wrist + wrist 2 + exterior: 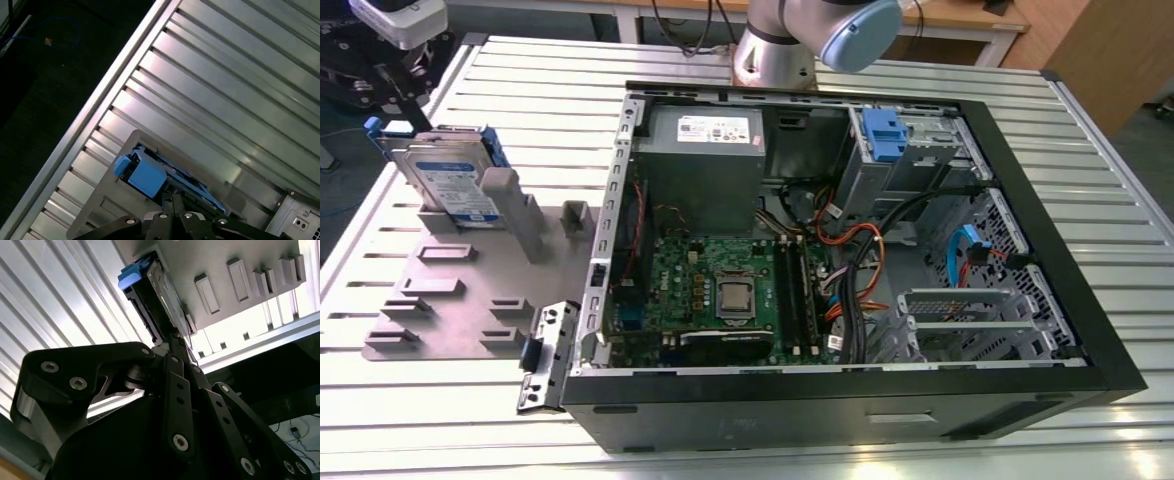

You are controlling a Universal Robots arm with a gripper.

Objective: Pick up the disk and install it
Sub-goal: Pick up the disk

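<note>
One disk (454, 180), on edge, long axis near upright, blue end up

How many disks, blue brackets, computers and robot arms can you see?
Disk: 1
Blue bracket: 1
Computer: 1
Robot arm: 1
Total: 4
</note>
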